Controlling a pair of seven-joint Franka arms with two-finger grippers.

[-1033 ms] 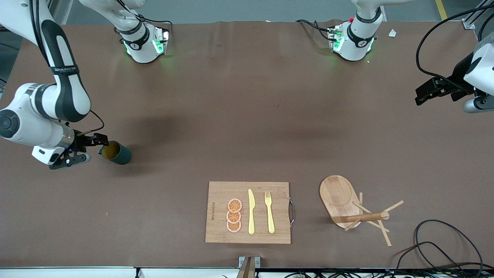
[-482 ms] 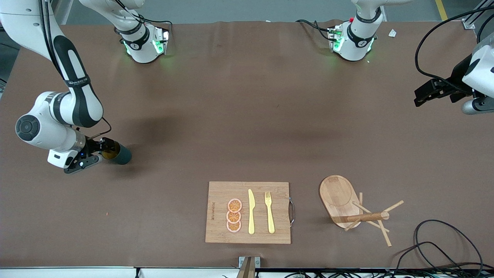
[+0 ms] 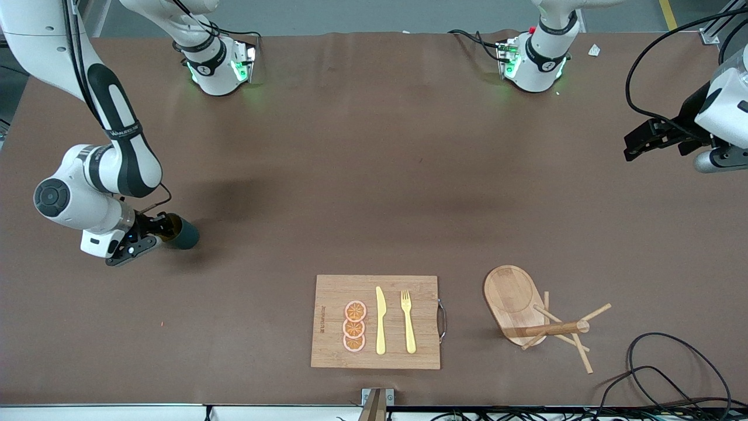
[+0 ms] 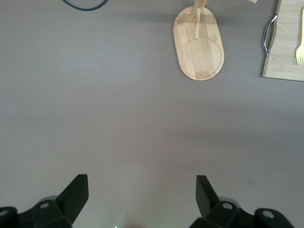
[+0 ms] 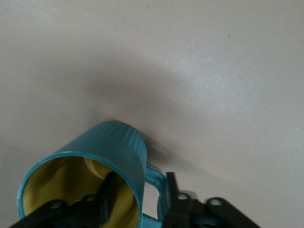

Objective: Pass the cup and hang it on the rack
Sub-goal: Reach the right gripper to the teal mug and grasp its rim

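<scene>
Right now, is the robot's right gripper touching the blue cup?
Not touching yet. The right wrist view shows the right gripper with one jaw inside the cup and one outside, beyond the handle.

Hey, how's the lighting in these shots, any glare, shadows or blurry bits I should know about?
Front view: even light, soft arm shadows on the brown table, green glow at both bases. Right wrist view: the table looks washed out and pale, with a dark shadow beside the cup; the right gripper at the frame edge is soft. Left wrist view: flat light, the left gripper dark, the rack sharp.
</scene>
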